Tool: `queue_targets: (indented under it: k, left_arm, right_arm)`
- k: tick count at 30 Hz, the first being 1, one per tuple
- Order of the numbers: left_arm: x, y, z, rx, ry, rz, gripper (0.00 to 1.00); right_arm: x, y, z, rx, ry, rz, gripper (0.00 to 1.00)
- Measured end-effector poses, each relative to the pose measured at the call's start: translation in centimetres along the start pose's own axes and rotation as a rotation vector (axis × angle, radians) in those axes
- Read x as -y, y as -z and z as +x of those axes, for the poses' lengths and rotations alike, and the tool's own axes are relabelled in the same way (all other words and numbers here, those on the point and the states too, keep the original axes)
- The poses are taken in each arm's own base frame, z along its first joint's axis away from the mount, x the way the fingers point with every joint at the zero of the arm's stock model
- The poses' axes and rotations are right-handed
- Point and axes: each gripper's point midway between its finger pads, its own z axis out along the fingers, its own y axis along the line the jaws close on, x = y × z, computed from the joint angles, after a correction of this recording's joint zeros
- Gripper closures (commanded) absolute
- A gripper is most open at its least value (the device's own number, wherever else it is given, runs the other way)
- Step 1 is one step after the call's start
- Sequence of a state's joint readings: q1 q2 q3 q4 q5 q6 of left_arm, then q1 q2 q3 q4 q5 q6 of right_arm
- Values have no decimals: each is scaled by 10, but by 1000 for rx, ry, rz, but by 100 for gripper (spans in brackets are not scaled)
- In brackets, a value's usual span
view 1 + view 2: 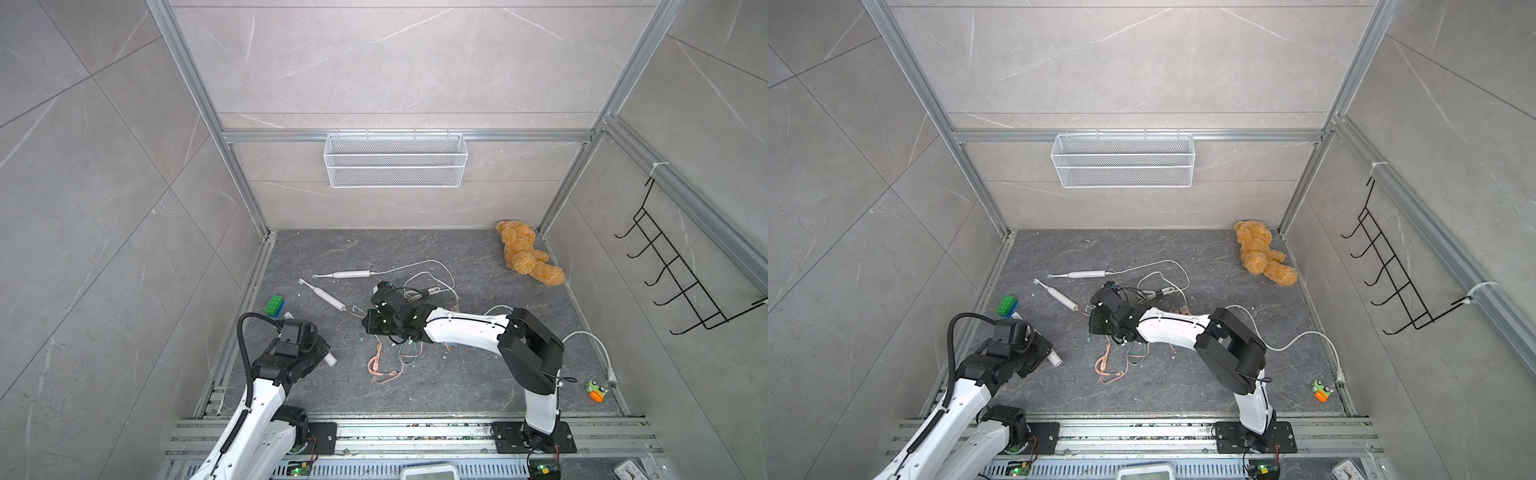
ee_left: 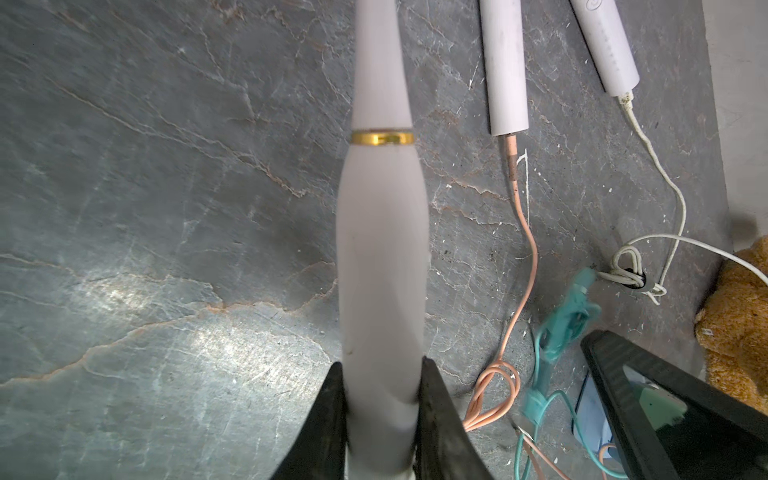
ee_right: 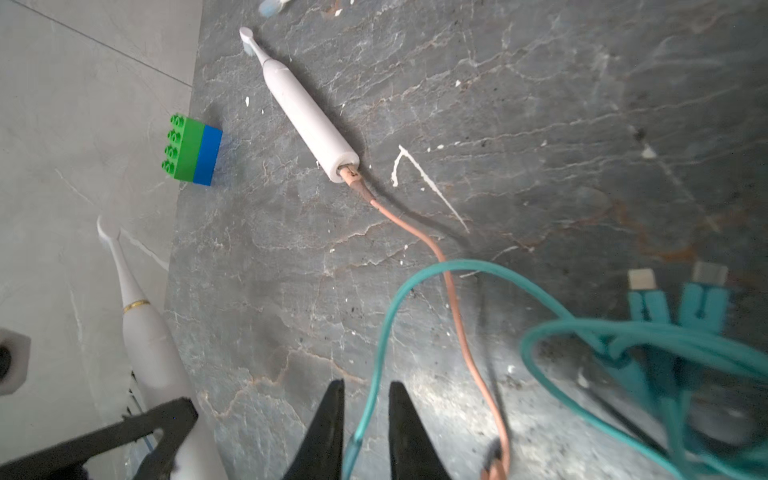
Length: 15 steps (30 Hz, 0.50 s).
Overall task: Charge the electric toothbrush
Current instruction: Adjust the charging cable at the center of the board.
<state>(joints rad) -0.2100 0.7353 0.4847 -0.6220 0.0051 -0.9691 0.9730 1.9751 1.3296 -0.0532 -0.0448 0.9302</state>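
Left gripper (image 2: 382, 368), near-left: jaws clamped on the thick lower body of the gold-ring toothbrush (image 2: 382, 232). It is smooth matte white and tapers past a shiny gold band to a slim neck, with its head toward the left wall.

Right arm bent at the elbow, forearm reaching leftward over the veined grey slab (image 1: 457, 386). Right gripper (image 3: 365, 388): jaws partly spread. A thin teal cable (image 3: 415, 282) passes between them, the gap wider than the cable.

Beyond: second toothbrush (image 3: 307, 120) lying flat, pink cable (image 3: 415, 237) plugged into its butt. Third toothbrush (image 1: 351, 273) on a white cable (image 1: 415, 262).
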Motion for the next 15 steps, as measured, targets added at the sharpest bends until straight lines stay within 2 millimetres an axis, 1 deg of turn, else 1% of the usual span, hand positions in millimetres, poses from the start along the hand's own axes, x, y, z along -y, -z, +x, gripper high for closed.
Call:
queue_targets:
  k: [3, 4, 6, 9, 13, 15]
  left_arm:
    - [-1, 1, 0, 6, 3, 2, 100]
    - [-1, 1, 0, 8, 3, 4, 100]
    - [-1, 1, -1, 11, 3, 5, 100]
    - [-2, 1, -1, 17, 1, 0, 100]
    - [-4, 0, -3, 29, 0, -10, 100]
    - [-9, -3, 0, 25, 2, -24, 100]
  right_arm:
    - [2, -4, 5, -24, 20, -3, 56]
    - [1, -4, 6, -31, 47, -7, 55]
    - [-1, -2, 7, -46, 157, -6, 54]
    - [-2, 6, 7, -56, 393, -4, 54]
    - [-12, 21, 13, -82, 789, -66, 53]
    - [-16, 25, 18, -81, 982, -96, 53]
